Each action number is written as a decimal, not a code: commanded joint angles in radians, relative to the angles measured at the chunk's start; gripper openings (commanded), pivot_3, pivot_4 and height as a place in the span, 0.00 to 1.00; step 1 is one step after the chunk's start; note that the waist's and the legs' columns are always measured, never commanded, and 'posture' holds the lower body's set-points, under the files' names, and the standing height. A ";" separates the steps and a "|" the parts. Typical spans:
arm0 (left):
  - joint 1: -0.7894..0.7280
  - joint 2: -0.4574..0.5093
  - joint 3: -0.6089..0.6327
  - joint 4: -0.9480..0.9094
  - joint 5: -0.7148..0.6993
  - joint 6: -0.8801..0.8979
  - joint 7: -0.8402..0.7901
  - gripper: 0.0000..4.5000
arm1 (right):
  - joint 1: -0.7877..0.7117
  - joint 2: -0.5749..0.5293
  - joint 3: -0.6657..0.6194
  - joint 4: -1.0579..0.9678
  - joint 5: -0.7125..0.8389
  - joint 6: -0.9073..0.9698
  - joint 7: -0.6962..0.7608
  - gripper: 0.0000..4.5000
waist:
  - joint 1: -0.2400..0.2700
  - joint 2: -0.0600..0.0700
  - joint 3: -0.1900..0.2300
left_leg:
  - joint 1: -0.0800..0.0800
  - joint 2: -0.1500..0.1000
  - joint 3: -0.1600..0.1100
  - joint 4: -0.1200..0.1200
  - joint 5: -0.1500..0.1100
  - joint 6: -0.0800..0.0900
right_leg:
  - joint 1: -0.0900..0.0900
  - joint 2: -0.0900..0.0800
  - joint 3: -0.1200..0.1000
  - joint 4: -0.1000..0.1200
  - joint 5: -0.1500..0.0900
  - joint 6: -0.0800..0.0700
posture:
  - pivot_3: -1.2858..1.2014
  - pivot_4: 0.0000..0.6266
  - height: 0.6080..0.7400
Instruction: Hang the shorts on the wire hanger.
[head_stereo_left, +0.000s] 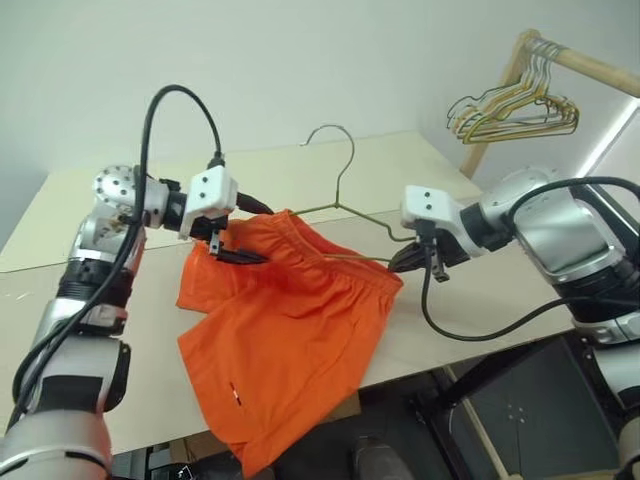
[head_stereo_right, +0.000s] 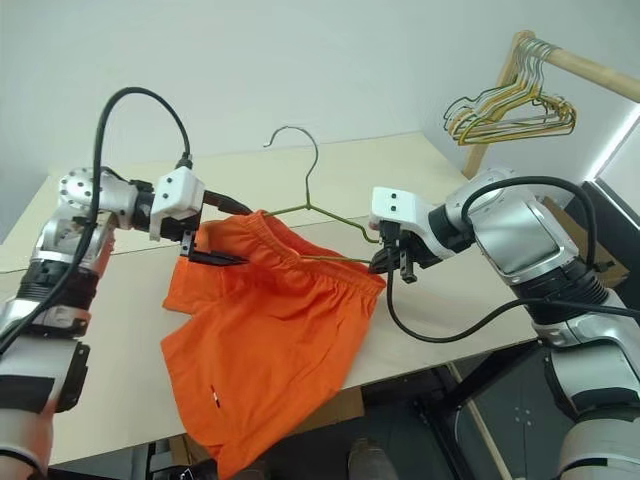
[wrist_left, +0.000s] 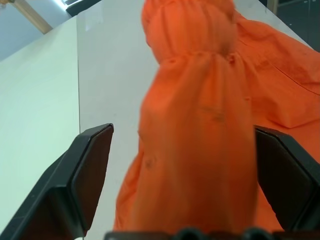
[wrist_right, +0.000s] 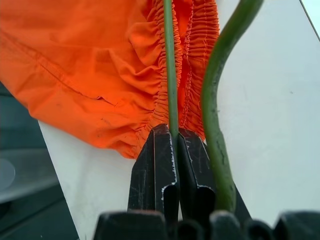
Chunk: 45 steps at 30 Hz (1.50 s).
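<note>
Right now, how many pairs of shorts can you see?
1: the bright orange fabric shorts drape over the beige table's front edge, their waistband threaded on the thin olive wire hanger. No others are visible.

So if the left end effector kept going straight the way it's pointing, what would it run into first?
Most likely the bright orange fabric shorts: the open left end effector already has a bunched fold of waistband between its fingers, so it would press further into the cloth almost at once.
</note>
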 joint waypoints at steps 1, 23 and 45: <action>-0.048 -0.016 -0.023 0.037 0.023 -0.029 -0.054 1.00 | -0.043 -0.002 -0.015 -0.024 -0.016 -0.025 0.018 0.00 | -0.008 0.000 0.000 | -0.003 0.000 0.000 0.001 0.000 0.000 | -0.005 0.000 0.000 0.002 0.000 0.000 | 0.46 0.00 1.00; 0.015 -0.027 0.012 -0.016 0.035 -0.007 -0.006 0.00 | 0.014 0.015 -0.080 -0.077 -0.008 -0.073 -0.012 0.13 | -0.036 0.000 0.000 | -0.006 -0.004 -0.001 0.002 0.000 0.000 | -0.011 -0.006 0.000 0.014 -0.001 0.002 | 0.46 0.00 1.00; 0.150 0.020 0.087 -0.196 -0.031 0.189 0.064 0.00 | 0.537 0.027 -0.573 -0.076 0.210 0.017 -0.306 0.99 | -0.035 0.000 -0.001 | -0.004 -0.008 -0.001 0.002 0.000 0.000 | -0.008 -0.011 0.001 0.014 -0.002 0.004 | 0.46 0.00 1.00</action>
